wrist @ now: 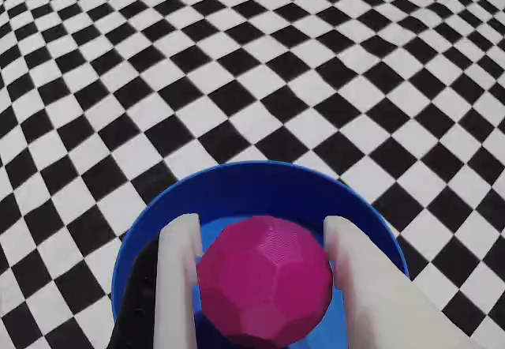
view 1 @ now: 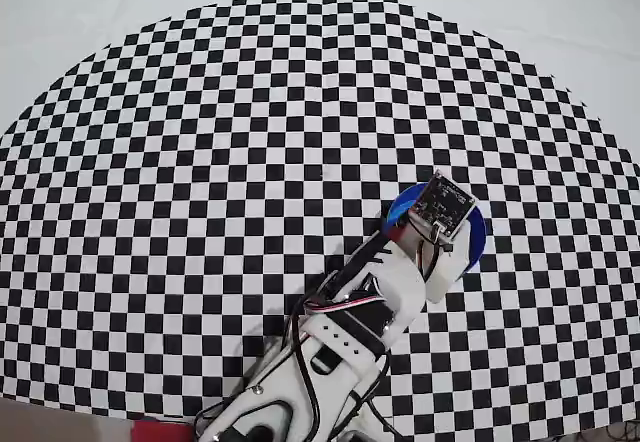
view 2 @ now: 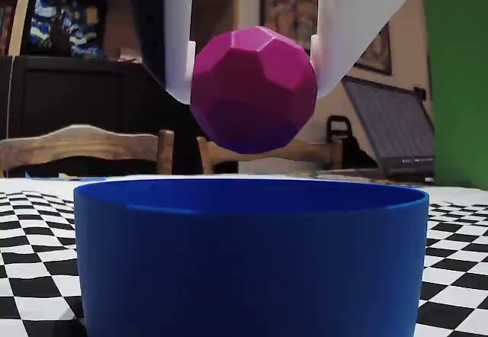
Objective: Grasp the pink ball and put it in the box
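The pink ball [wrist: 264, 278], a faceted magenta sphere, sits between the two white fingers [wrist: 177, 286] of my gripper [wrist: 260, 227], which is shut on it. In the fixed view the ball [view 2: 253, 89] hangs a short way above the rim of the round blue box [view 2: 252, 253], with the gripper [view 2: 252, 93] coming down from the top. The wrist view shows the box [wrist: 260, 179] directly under the ball. In the overhead view only blue slivers of the box [view 1: 476, 238] show beside the wrist camera board [view 1: 443, 207]. The ball is hidden there.
A black-and-white checkered mat [view 1: 200, 162] covers the table, with plain white cloth [view 1: 560, 22] beyond its curved edge. My arm [view 1: 350, 332] reaches in from the bottom edge. Wooden chairs [view 2: 84, 146] and a laptop [view 2: 389, 135] stand far behind.
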